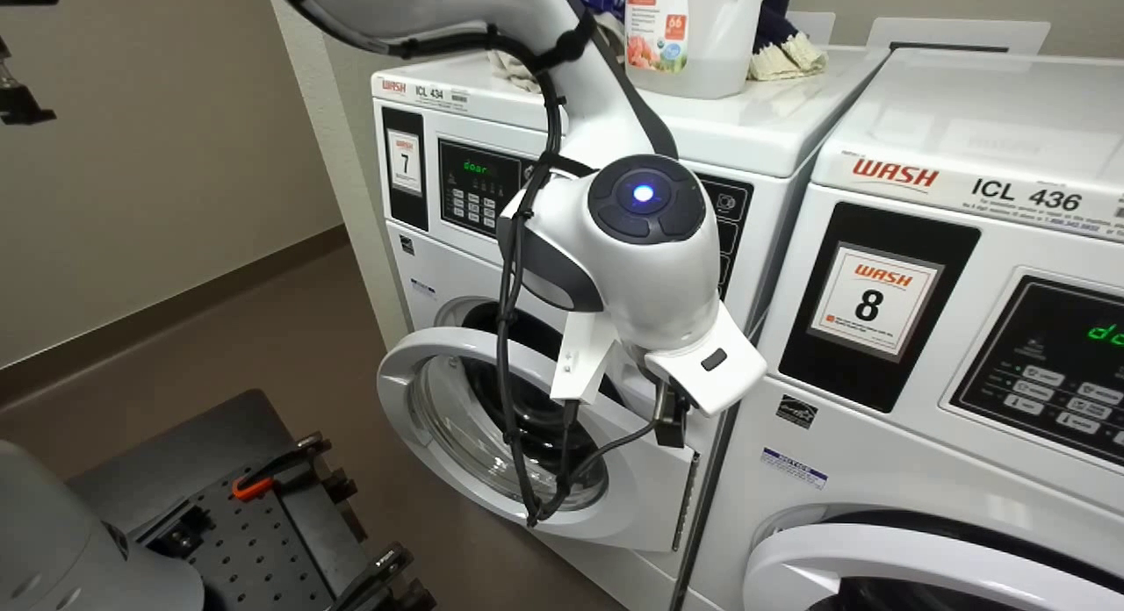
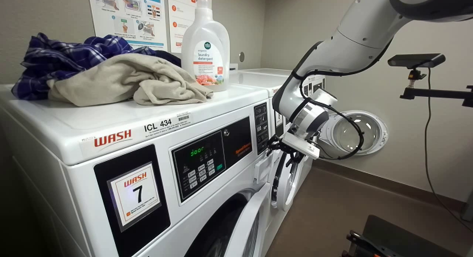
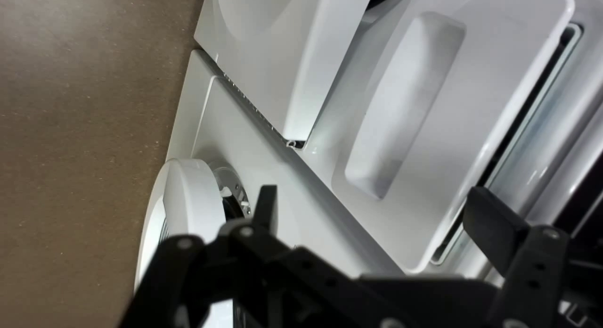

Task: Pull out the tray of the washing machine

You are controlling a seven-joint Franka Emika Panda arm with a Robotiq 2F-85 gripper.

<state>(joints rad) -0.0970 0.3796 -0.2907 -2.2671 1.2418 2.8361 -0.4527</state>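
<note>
The washing machine [image 1: 457, 264] is the white washer marked ICL 434 with a "7" sticker; it also shows in an exterior view [image 2: 236, 107]. Its tray [image 3: 471, 125], white with a recessed grip, fills the right of the wrist view, with a dark gap along one long edge. The tray front [image 2: 263, 169] stands out slightly from the machine in an exterior view. My gripper [image 3: 379, 215] is open and empty at the tray's near corner. One finger is by the gap edge, the other over the neighbouring washer's front; contact cannot be told. The arm hides the tray in an exterior view.
The machine's round door [image 1: 395, 387] hangs open below. The washer marked ICL 436 [image 1: 843, 435] stands alongside, its door [image 1: 781, 563] open too. A detergent bottle [image 2: 205, 31] and clothes [image 2: 122, 79] lie on top. A loose cable [image 1: 505, 374] loops from the arm.
</note>
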